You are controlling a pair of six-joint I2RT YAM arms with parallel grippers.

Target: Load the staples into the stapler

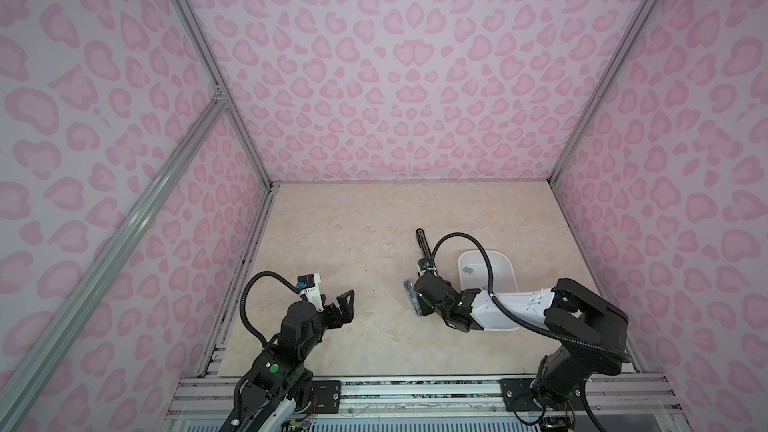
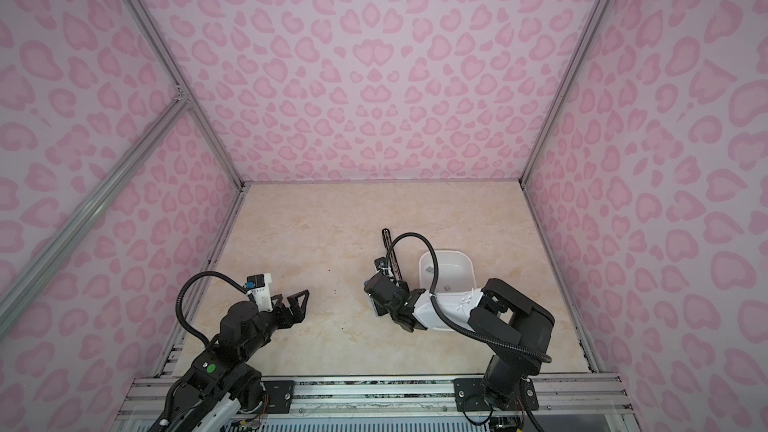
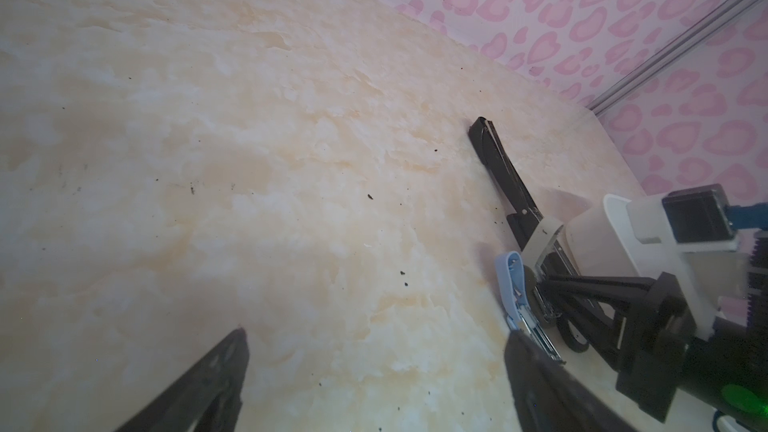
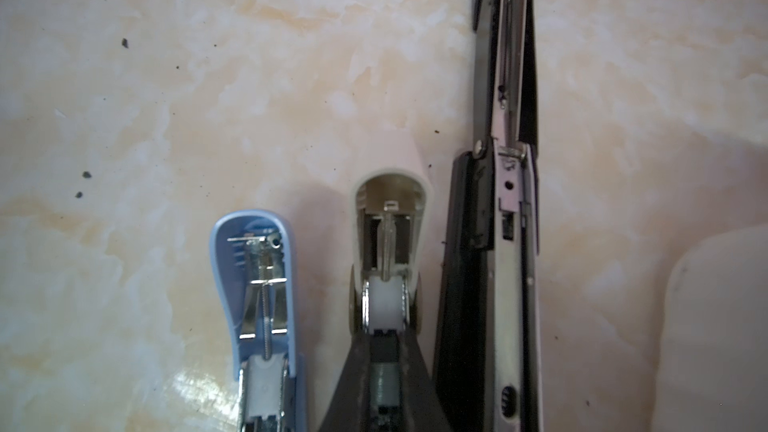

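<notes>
Three staplers lie open side by side: a blue one, a beige one and a long black one. In a top view the black stapler and blue stapler show beside the right arm. My right gripper is over the beige stapler's channel, shut on a grey strip of staples between its fingers. More staples lie in the white tray. My left gripper hovers open and empty to the left of the staplers, also seen in the left wrist view.
The white tray stands right of the staplers, partly under the right arm. Pink patterned walls enclose the marble-look table on three sides. Small dark specks dot the surface. An aluminium rail runs along the front edge.
</notes>
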